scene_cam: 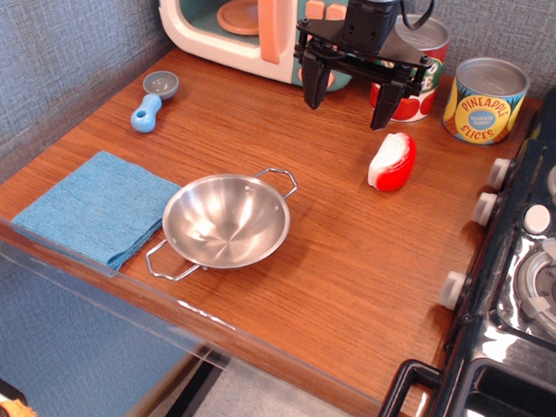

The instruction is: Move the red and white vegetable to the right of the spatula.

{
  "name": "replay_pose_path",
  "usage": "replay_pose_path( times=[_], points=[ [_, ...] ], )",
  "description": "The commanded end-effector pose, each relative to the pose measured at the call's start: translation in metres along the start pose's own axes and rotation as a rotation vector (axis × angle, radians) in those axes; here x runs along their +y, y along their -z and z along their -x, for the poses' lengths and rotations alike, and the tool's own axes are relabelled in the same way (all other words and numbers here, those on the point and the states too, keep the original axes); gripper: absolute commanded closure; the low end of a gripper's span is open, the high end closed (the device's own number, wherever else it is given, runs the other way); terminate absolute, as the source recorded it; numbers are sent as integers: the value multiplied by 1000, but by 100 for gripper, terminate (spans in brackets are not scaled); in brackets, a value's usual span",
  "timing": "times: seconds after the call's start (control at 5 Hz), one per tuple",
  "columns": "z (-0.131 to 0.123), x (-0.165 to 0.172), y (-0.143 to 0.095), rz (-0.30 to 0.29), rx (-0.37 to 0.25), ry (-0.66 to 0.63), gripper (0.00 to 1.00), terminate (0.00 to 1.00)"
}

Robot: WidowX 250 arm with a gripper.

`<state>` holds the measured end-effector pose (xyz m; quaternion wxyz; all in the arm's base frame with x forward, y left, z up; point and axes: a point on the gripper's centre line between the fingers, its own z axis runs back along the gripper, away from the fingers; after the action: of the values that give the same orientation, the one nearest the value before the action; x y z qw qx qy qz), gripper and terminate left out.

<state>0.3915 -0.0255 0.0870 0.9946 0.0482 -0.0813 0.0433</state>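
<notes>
The red and white vegetable (393, 162) lies on the wooden counter at the right, near the stove. The spatula (153, 100), with a light-blue handle and round grey head, lies at the far left of the counter. My gripper (347, 99) hangs open and empty above the counter, up and to the left of the vegetable, in front of the toy microwave. Its two black fingers (313, 88) point down and are wide apart. It touches nothing.
A steel bowl (226, 220) with two handles sits mid-counter, a blue cloth (98, 205) to its left. A toy microwave (258, 23) stands at the back. A tomato sauce can (423, 58) and a pineapple slices can (486, 99) stand at the back right. A black stove (524, 275) borders the right.
</notes>
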Motion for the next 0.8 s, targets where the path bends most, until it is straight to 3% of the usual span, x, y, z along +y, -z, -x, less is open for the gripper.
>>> replay_pose_path(
  times=[0.0,0.2,0.6],
  points=[
    [-22,-25,19,131,29,82,0,0],
    [-24,-36,45,128,85,111,0,0],
    [-15,-38,74,92,124,131,0,0]
  ],
)
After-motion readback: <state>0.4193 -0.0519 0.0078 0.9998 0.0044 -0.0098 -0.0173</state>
